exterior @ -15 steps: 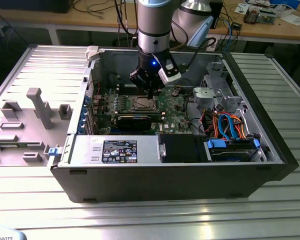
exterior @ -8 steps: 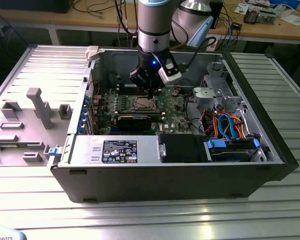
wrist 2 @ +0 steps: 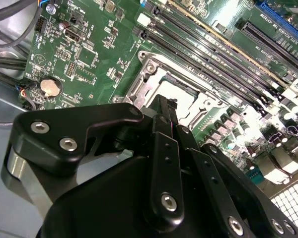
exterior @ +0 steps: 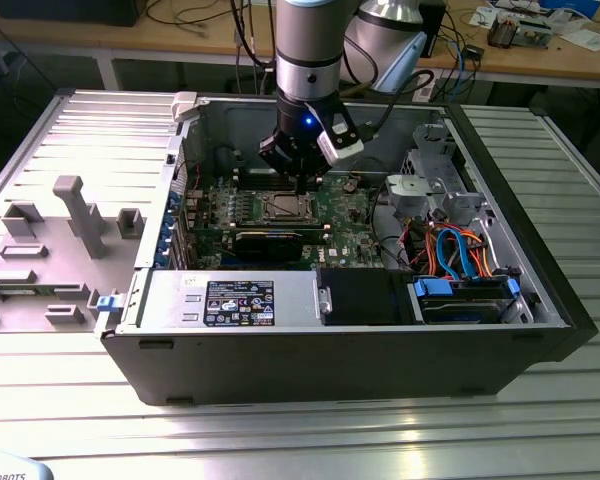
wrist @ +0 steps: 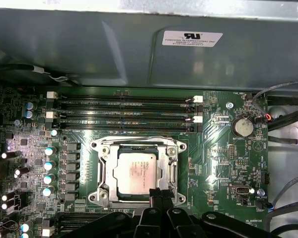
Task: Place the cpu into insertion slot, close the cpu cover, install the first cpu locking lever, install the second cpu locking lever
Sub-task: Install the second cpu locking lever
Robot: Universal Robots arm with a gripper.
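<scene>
The cpu [wrist: 136, 171] lies flat in the insertion slot [wrist: 100, 194] on the green board, dull silver top up. The cpu cover [wrist: 172, 166] is down, its silver frame around the chip. My gripper [wrist: 159, 192] is shut with nothing in it, its black fingertips together at the edge of the cover frame, touching or just above it. In the second wrist view the gripper [wrist 2: 164, 101] points down at the cover [wrist 2: 139, 82]. The exterior view has the gripper [exterior: 300, 180] just above the slot [exterior: 283, 207]. How the locking levers stand I cannot tell.
Long black memory slots [wrist: 124, 111] run beside the socket, a coin battery [wrist: 242, 127] and cables to one side. A black expansion card [exterior: 270, 240] sits in front of the socket. Case walls [exterior: 310, 350], drive bay [exterior: 460, 300] and grey case lid [exterior: 70, 230] surround the board.
</scene>
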